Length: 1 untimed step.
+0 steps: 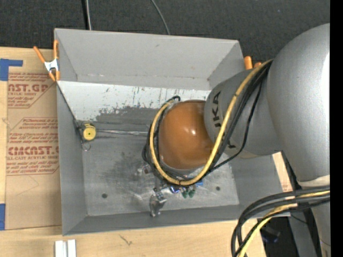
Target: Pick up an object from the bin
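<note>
Closest to the lens is the arm (300, 106), a big grey shell coming in from the right and reaching leftward. Next down is the orange cover (182, 135) on its wrist, glossy and rounded, with a yellow and black cable (153, 138) looped round its left and lower edge. Everything from here gets placed off that orange cover.

Just below it and a touch left, the gripper (157, 198) sits low over the floor (107, 178) of the grey metal bin (144, 55), close to the front wall. The cover hides most of it, and whether the jaws stand wide or narrow I cannot tell. Right beside the gripper, under the cover's lower right edge, lie some green and blue bits (187, 193), too small to name. Whether the gripper touches them, I cannot tell either.

Far to the left of the cover, well apart from the gripper, a yellow round thing (88, 133) sits on the floor at the foot of the left wall.

The floor is flat grey metal, scuffed and scratched, darkest just left of the cover. Between the cover and that yellow piece it lies bare but for a thin grey strip, a broad open stretch. Right of the cover, the arm crowds the right wall. Beyond the cover, the far wall slopes up and away, plain grey, to the rim.
</note>
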Available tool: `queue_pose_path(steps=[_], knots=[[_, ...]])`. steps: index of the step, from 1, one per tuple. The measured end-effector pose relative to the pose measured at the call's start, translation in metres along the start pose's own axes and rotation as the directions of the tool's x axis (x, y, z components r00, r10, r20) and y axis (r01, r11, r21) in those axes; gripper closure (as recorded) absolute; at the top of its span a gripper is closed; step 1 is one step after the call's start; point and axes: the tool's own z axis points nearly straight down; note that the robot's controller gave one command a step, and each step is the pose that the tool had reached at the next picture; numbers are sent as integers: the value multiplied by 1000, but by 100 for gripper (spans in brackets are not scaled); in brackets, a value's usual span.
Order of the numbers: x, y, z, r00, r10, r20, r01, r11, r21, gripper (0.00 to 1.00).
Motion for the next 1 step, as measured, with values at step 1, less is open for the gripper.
queue_pose_path(steps=[1], knots=[[-2, 3, 1, 1000, -4, 2, 4, 1000, -3, 100]])
